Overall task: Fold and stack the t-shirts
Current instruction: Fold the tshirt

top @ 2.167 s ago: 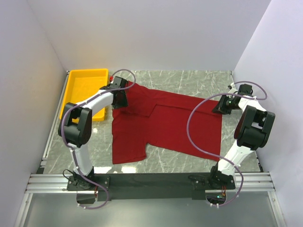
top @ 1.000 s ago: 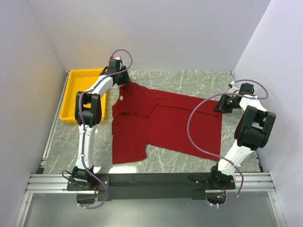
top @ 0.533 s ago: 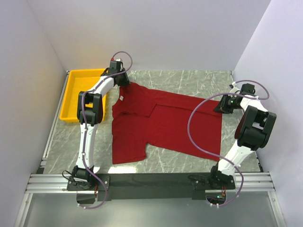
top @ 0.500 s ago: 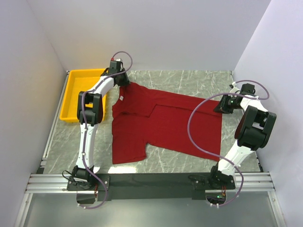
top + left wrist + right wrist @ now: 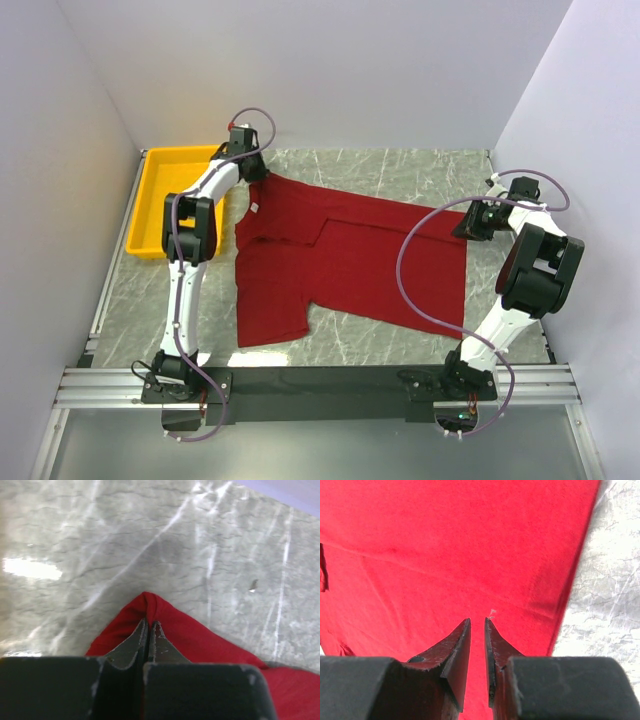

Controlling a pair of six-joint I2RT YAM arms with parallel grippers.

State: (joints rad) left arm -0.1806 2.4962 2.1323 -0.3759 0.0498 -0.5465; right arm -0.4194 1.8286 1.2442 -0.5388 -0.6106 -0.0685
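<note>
Top view: a grey marble-patterned surface fills the middle of the frame, enclosed by white walls. A dark red short-sleeved t-shirt lies spread on it at the centre, mostly flat, its body running toward the right of the frame and one sleeve pointing to the lower left; its upper-left corner is drawn to a point near the top left of the surface. Two white-and-black arms rise from the bottom edge of the frame: the left arm reaches up the left side to that corner, and the right arm bends toward the shirt's right edge at the upper right. A yellow tray sits at the upper left, just beside the left arm and apart from the shirt. Left wrist view: the left end effector is closed, its two fingertips pinching a raised fold of red cloth above the marble. Right wrist view: the right end effector stands over flat red cloth near the shirt's edge, its fingertips a narrow slit apart; whether cloth is caught between them cannot be told. A small white neck label shows near the collar, below the left end effector.
</note>
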